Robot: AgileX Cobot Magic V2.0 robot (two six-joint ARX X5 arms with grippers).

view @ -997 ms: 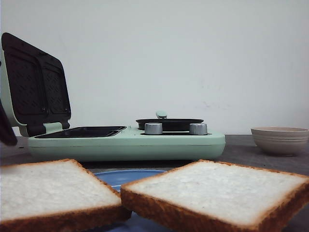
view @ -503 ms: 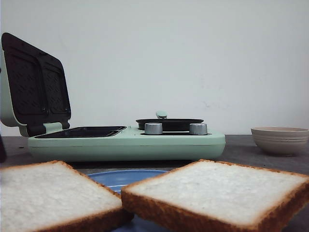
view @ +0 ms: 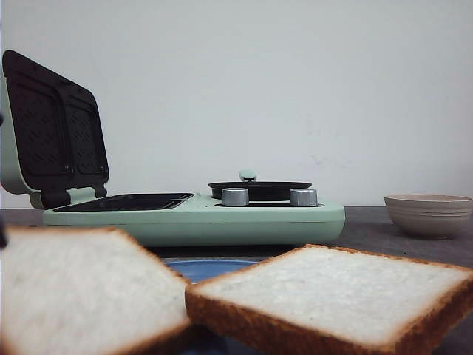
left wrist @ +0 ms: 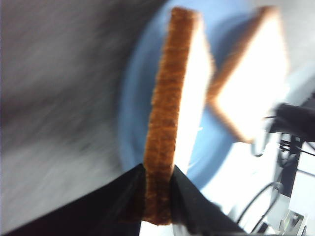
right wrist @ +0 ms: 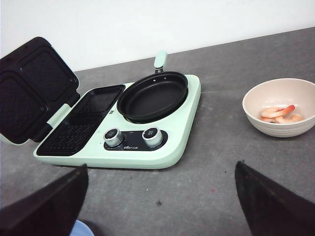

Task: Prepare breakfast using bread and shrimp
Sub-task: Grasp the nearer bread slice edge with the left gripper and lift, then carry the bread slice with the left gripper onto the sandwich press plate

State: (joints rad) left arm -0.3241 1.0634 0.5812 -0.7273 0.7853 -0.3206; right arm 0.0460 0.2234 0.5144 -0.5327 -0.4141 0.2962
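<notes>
One bread slice edge-clamped, left tool

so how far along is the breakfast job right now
Early. Done: the sandwich maker's lid stands open, its grill plates bare. In hand: the left gripper is shut on one bread slice, which looks raised off the blue plate. Left: the second slice sits on the plate, and the shrimp lie in the bowl. The right gripper is open.

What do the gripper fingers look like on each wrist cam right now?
Both pairs are plain black with no markings. The left gripper shows smooth, wedge-shaped fingers. The right gripper shows broad, dark, tapering fingers. No sleeves visible.
</notes>
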